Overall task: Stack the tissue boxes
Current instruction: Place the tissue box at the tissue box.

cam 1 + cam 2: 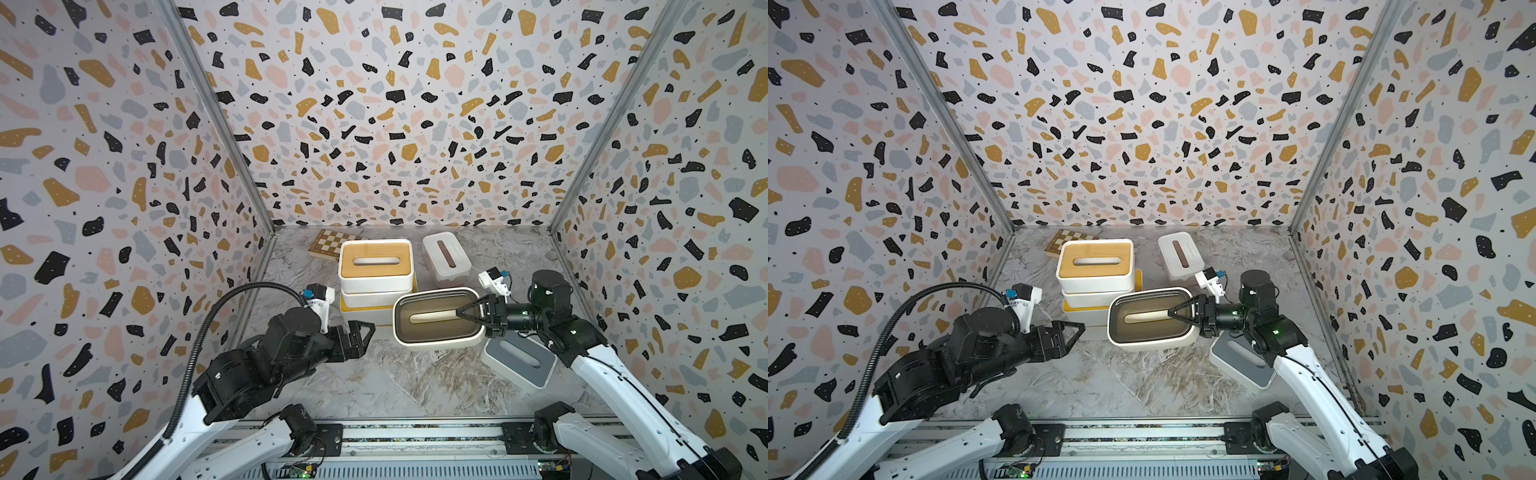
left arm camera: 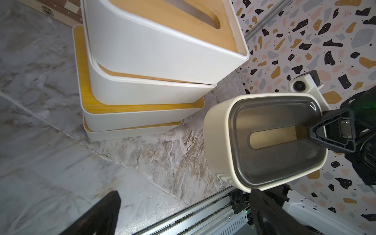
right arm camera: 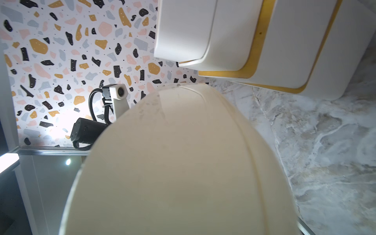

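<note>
A stack of several tissue boxes stands left of centre, topped by a light wood lid; yellow lids show lower down. My right gripper is shut on the end of the dark olive-brown-lidded tissue box, held above the floor right of the stack. One of its fingers lies over the lid at the slot's end. That box's cream body fills the right wrist view and hides the jaws. My left gripper is open and empty, just left of the held box.
A white-lidded box lies at the back right. A grey-lidded box sits under my right arm. A wooden chessboard lies behind the stack. Bare marble floor spreads in front. Patterned walls close three sides.
</note>
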Tool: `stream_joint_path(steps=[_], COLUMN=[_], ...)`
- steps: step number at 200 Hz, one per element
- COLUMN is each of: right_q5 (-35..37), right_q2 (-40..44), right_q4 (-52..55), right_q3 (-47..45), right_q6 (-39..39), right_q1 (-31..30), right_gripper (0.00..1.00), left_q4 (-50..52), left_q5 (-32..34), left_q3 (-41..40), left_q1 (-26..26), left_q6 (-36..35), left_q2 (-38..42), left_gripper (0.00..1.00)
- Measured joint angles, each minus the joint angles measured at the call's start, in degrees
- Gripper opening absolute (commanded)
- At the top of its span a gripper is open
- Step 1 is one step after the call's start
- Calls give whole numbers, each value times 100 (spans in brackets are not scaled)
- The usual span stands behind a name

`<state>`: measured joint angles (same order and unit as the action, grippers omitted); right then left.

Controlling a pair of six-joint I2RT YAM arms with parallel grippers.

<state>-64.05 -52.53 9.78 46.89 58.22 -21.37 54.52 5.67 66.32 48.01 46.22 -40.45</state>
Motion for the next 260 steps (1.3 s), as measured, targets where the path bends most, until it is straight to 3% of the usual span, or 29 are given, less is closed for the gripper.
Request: stream_joint_path(steps=[67, 114, 154, 183, 260], right_q5=[-42, 625, 1036, 1322, 1585], right_q2=[11, -1279, -2461, -3178, -4301], right_q4=[-1919, -2872, -2975, -2889, -2376], right_q3=[382, 1722, 2612, 3110, 4000], right_q6=[1456, 1816, 1814, 1735, 1580], right_q1=[-2, -501, -879, -1058, -1423], right_gripper=[65, 62, 62, 61, 60], left_q4=[555, 546, 337, 131, -212], left_q5=[702, 1373, 1744, 1567, 262], left_q3=[1742, 2590, 3056, 3158, 3150], left_q1=[0, 0, -59, -529, -2192], left_q6=[-608, -1147, -1633, -1843, -1834], left_q2=[-267, -726, -1460, -1829, -2063], left_gripper=[100, 100, 99, 100, 99])
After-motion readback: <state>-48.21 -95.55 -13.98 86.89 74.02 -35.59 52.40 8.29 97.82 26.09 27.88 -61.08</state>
